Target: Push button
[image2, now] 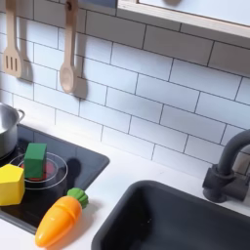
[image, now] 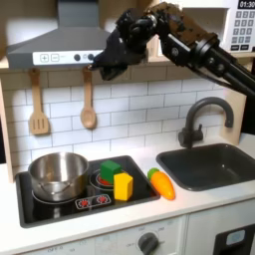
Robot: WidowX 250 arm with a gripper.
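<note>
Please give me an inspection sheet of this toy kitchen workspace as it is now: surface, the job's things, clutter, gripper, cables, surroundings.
Surface: white counter with a black stovetop and a dark sink.
Job's things: small buttons in a row on the range hood, high on the first exterior view's left.
Clutter: steel pot, green block, yellow block on the stovetop; toy carrot beside its edge.
Gripper: gripper near the hood buttons; open or shut cannot be told.
Cables: a black cable along the underside of the robot arm.
Surroundings: white tile wall, wooden spatula and wooden spoon hanging, faucet, microwave keypad.
</note>
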